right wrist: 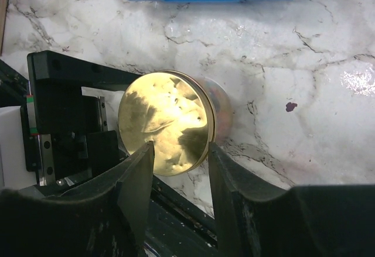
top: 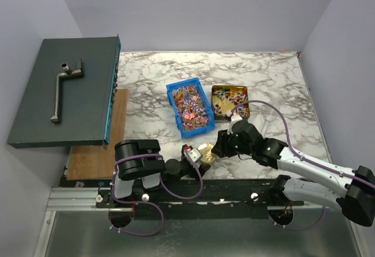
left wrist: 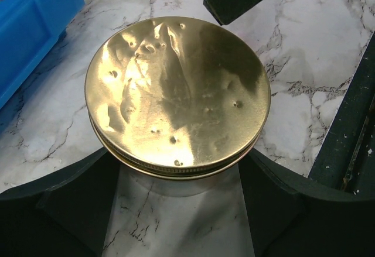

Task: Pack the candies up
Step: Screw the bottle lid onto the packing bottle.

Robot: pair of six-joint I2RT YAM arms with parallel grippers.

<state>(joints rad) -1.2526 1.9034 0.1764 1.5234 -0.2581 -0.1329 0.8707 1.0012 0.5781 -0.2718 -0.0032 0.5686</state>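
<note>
Candies (top: 190, 109) are piled in the blue bin (top: 170, 99) at centre frame, and that's where most of them sit right now. Below it, at the near edge of the marble table (top: 275, 81), the left gripper (top: 192, 154) reaches in from the left toward the round gold lid (top: 205, 150). From its wrist, the fingers (left wrist: 64, 198) are spread wide, one on each side of the lid's near rim, reaching only partway along it. Contact? I can't tell. Just right of the lid comes the right gripper (top: 218, 148), about half open. Its fingers (right wrist: 135, 181) frame the lid's near edge, the gap narrower than the lid, with nothing visibly clamped. Further right and up, more candies lie in the gold tin (top: 231, 86) beside the bin.
</note>
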